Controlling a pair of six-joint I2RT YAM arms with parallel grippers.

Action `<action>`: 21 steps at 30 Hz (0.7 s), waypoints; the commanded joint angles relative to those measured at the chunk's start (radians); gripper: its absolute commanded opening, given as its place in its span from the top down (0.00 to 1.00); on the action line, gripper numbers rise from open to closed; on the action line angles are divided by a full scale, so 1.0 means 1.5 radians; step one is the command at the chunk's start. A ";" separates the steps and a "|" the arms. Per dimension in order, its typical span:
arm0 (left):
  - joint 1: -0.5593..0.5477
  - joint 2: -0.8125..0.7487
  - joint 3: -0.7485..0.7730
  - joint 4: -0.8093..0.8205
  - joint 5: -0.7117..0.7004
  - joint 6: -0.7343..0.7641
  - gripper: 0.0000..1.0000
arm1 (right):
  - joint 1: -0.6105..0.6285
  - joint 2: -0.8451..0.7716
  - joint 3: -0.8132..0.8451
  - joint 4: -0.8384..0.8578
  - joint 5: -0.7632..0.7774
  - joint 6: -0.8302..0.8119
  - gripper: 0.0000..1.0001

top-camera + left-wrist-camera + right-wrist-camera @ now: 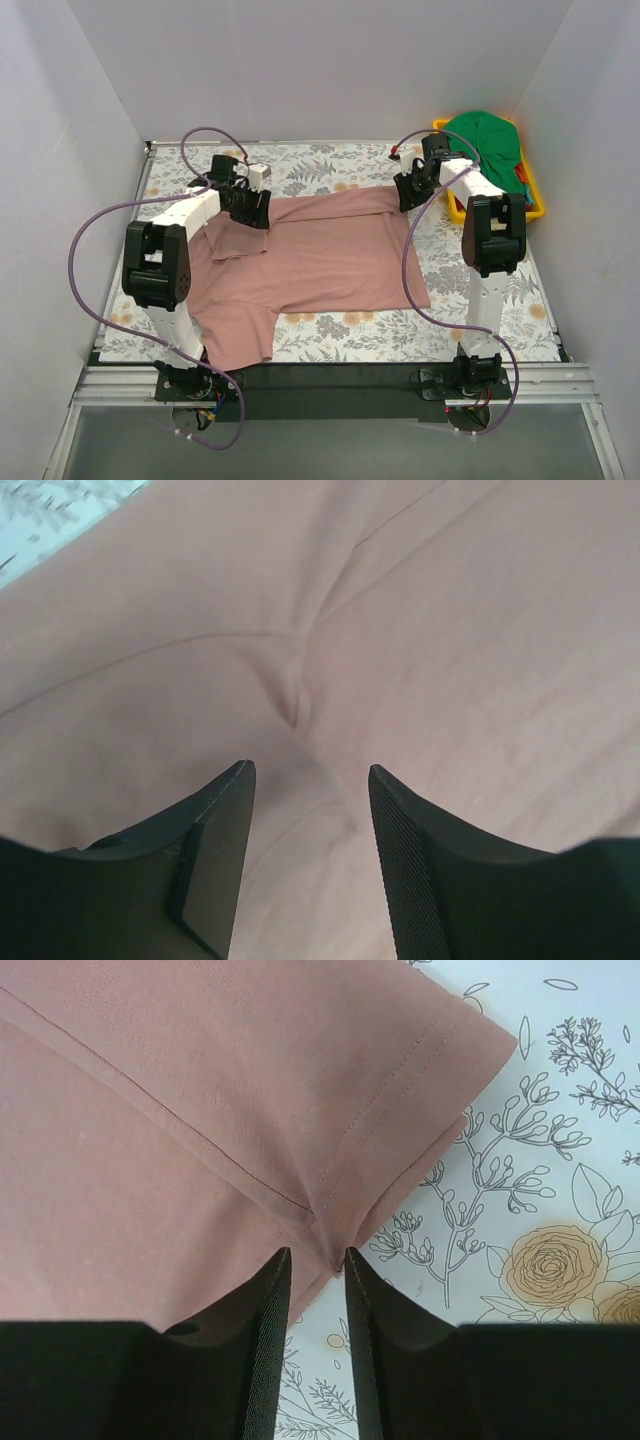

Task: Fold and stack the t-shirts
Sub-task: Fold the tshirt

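Note:
A dusty pink t-shirt (320,255) lies spread on the floral table cover (340,165). My left gripper (250,210) is low over its far left part. In the left wrist view the left gripper (310,768) is open and empty, with pink cloth (450,630) under it and a small pucker just ahead. My right gripper (410,195) is at the shirt's far right hem corner. In the right wrist view the right gripper (317,1251) has a narrow gap, and the hem corner of the pink shirt (150,1110) reaches between its tips. A bright green t-shirt (485,135) lies in the bin.
The yellow plastic bin (535,200) stands at the far right, beside the right arm. A sliver of red cloth (521,176) shows under the green shirt. White walls close in the table on three sides. Purple cables loop above both arms.

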 commanded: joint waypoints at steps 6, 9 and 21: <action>-0.083 0.035 0.034 0.052 -0.151 0.017 0.53 | 0.002 -0.005 0.001 0.002 0.012 -0.019 0.69; -0.095 0.042 0.028 0.068 -0.177 0.022 0.54 | 0.002 -0.003 0.004 0.003 0.012 -0.023 0.69; -0.106 0.088 0.048 0.085 -0.203 0.034 0.60 | 0.003 0.018 0.016 -0.002 0.005 -0.018 0.66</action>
